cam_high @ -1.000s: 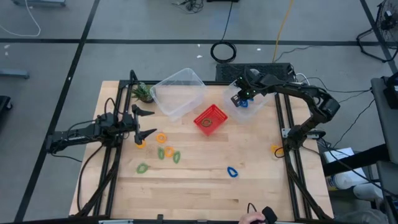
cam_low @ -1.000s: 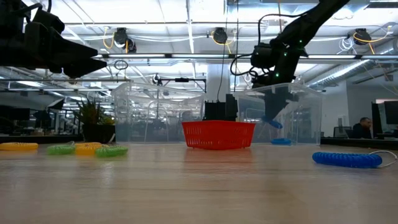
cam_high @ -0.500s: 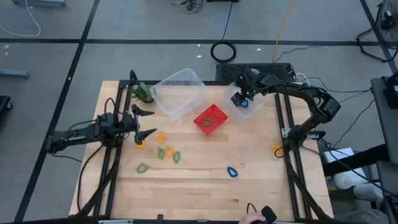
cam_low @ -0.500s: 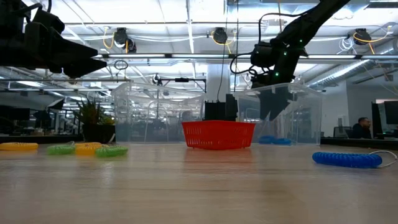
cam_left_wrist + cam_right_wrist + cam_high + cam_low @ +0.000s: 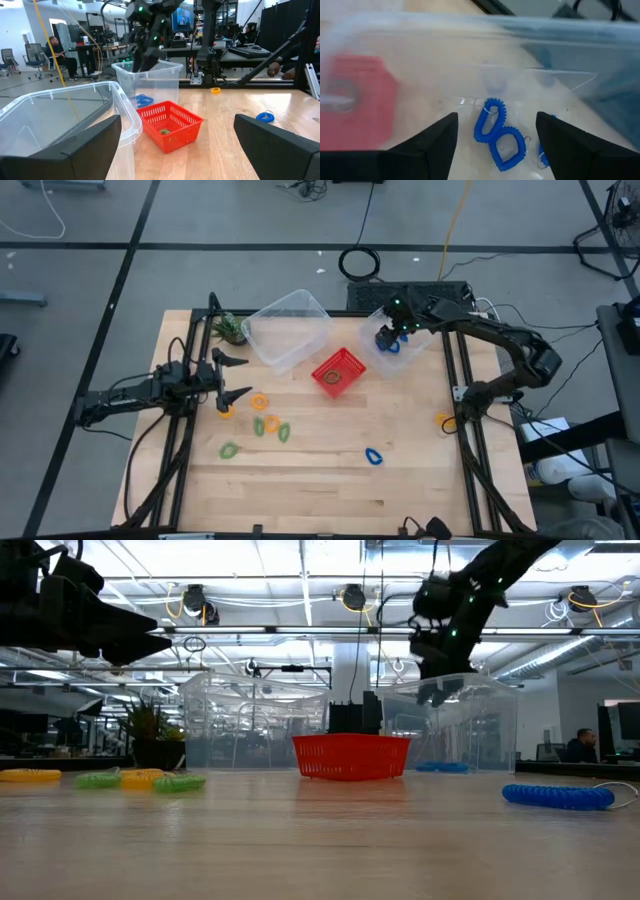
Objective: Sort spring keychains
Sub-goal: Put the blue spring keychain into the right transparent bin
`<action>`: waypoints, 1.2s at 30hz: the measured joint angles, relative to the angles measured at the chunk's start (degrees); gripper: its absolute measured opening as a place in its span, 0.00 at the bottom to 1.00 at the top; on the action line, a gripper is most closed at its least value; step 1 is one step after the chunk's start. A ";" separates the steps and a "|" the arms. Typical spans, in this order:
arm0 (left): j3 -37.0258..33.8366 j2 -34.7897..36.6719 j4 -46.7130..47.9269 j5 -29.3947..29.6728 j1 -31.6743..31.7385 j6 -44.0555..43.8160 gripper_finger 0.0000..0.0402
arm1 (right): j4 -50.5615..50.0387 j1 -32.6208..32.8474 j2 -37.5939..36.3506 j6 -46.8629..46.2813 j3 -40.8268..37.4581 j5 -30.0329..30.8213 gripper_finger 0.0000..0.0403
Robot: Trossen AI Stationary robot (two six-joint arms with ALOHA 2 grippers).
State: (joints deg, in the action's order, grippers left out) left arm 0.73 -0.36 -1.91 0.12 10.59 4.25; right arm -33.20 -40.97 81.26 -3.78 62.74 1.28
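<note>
The right arm reaches from its base at the table's right edge, elbow bent outward, forearm stretched toward the back of the table, so that the right gripper [image 5: 392,335] hangs over the small clear plastic bin [image 5: 400,340] at the back right — in the low view its fingers reach below the bin's rim, pointing down. Its fingers [image 5: 427,145] stand apart with nothing between them, and past them the right wrist view shows 2 blue coiled spring keychains [image 5: 499,135] lying touching on the bin's floor, a third blue piece partly hidden beside them. The left arm lies low along the table's left side, its forearm pointing inward, and the left gripper [image 5: 235,376] has its jaws spread wide and empty near the loose pile. Just beside it lie an orange coiled keychain [image 5: 260,402] and a yellow coiled keychain [image 5: 226,411], then 2 green coiled keychains [image 5: 272,428] and another green one [image 5: 229,450] nearer the front. A lone blue coiled keychain [image 5: 373,456] rests on the bare wood toward the front right, and an orange-yellow keychain [image 5: 443,419] sits at the right edge. The red mesh basket [image 5: 338,372] stands mid-table between the small bin and a larger clear plastic bin [image 5: 286,328]; the left wrist view shows 1 green piece inside the basket.
</note>
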 joint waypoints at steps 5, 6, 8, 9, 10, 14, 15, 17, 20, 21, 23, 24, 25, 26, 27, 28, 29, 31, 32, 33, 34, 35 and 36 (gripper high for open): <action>0.00 0.00 -0.01 0.00 0.00 0.00 0.98 | -1.44 3.37 -6.39 1.60 0.00 0.21 0.66; -0.02 -0.02 0.00 0.00 -0.02 0.00 0.98 | -2.07 4.24 -7.61 1.68 0.00 0.23 0.67; -0.02 0.00 -0.02 0.00 -0.02 0.00 0.98 | -3.95 5.89 -9.87 1.65 0.00 0.24 0.70; 0.00 0.00 0.00 0.00 0.00 0.00 0.98 | -5.13 6.86 -10.97 1.51 0.00 0.23 0.71; -0.01 -0.01 0.00 0.00 -0.02 0.00 0.98 | -6.37 7.84 -12.11 1.45 0.00 0.20 0.73; -0.01 0.00 -0.01 0.00 -0.02 0.01 0.98 | -10.51 12.61 -16.58 1.39 0.00 0.17 0.77; 0.00 0.00 0.00 0.00 0.00 0.00 0.98 | -10.63 14.06 -17.65 1.46 0.00 0.17 0.78; -0.01 -0.01 0.00 0.00 0.00 0.00 0.98 | -10.35 17.39 -19.64 1.41 0.00 0.15 0.78; 0.00 -0.02 0.00 0.00 -0.02 0.00 0.98 | -10.39 23.19 -21.84 -0.11 0.00 0.15 0.78; 0.00 0.00 -0.01 0.00 -0.02 0.00 0.98 | -10.39 25.22 -22.37 -0.81 0.00 0.13 0.77; -0.01 0.00 -0.01 0.00 -0.02 0.00 0.98 | -10.39 29.18 -23.20 -1.83 0.00 0.10 0.77; 0.00 0.00 0.00 0.00 0.00 0.00 0.98 | -10.39 31.14 -23.55 -2.27 0.02 0.08 0.77; 0.00 0.00 0.00 0.00 0.00 0.00 0.98 | -10.37 33.00 -23.77 -2.74 0.02 0.10 0.77; -0.02 -0.01 0.00 0.00 -0.01 0.00 0.98 | -10.38 34.84 -23.88 -3.23 0.02 0.10 0.77; 0.00 -0.01 0.00 0.00 -0.01 0.00 0.98 | -10.37 36.65 -23.95 -3.68 0.02 0.11 0.77; 0.00 -0.02 0.00 0.00 0.00 0.00 0.98 | -10.38 38.37 -23.96 -4.22 0.02 0.10 0.77; 0.00 -0.02 -0.02 0.00 0.00 0.00 0.98 | -10.38 40.03 -23.94 -4.68 0.02 0.10 0.77; -0.02 -0.01 0.00 0.00 0.00 0.00 0.98 | -10.37 43.24 -23.94 -4.95 0.02 0.10 0.77; 0.00 0.00 0.00 0.00 -0.02 0.00 0.98 | -10.37 44.75 -23.94 -4.95 0.02 0.12 0.77; 0.00 0.00 0.00 0.00 0.00 0.00 0.98 | -10.39 46.23 -23.94 -4.95 0.02 0.21 0.77; 0.00 0.00 0.00 0.00 -0.01 0.00 0.98 | -10.38 47.69 -23.94 -4.95 0.02 0.35 0.77; 0.00 0.00 -0.01 0.00 0.00 0.00 0.98 | -10.38 49.06 -23.94 -4.95 0.02 0.45 0.77; 0.00 -0.01 0.00 0.00 -0.01 0.00 0.98 | -10.37 50.40 -23.94 -4.95 0.02 0.45 0.77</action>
State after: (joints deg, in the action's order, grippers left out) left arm 0.73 -0.37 -1.91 0.12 10.58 4.25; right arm -43.57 9.44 57.32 -8.73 62.76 1.74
